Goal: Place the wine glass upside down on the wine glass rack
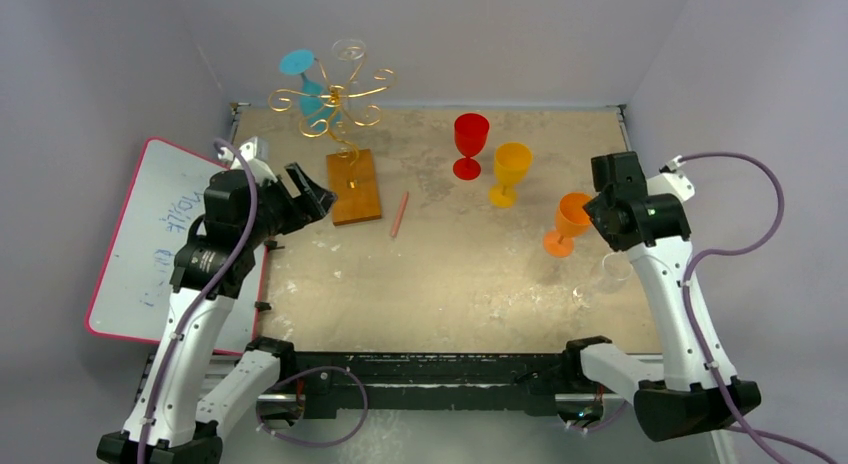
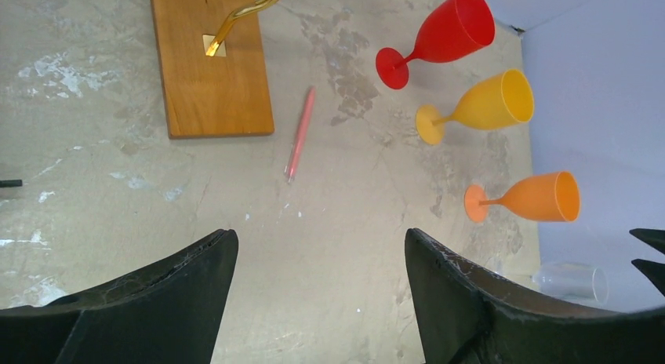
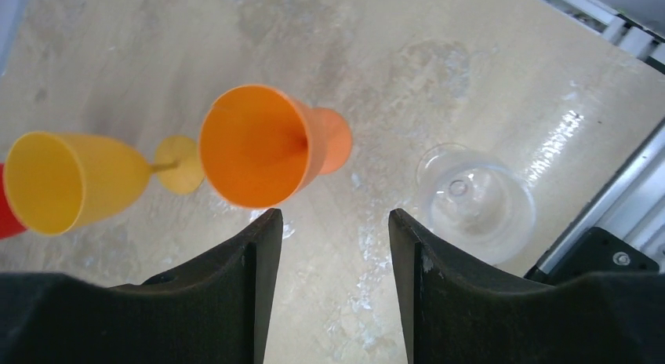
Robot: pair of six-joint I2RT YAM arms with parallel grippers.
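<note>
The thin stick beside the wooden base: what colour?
Pink thin stick, clearest in the left wrist view.

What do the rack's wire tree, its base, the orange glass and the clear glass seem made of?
Wire tree: shiny gold metal wire, bent into scrolls. Base: wood, orange-brown, grain visible. Orange glass: probably plastic, opaque, even matte colour. Clear glass: transparent, table showing through; glass or clear plastic, cannot tell.
</note>
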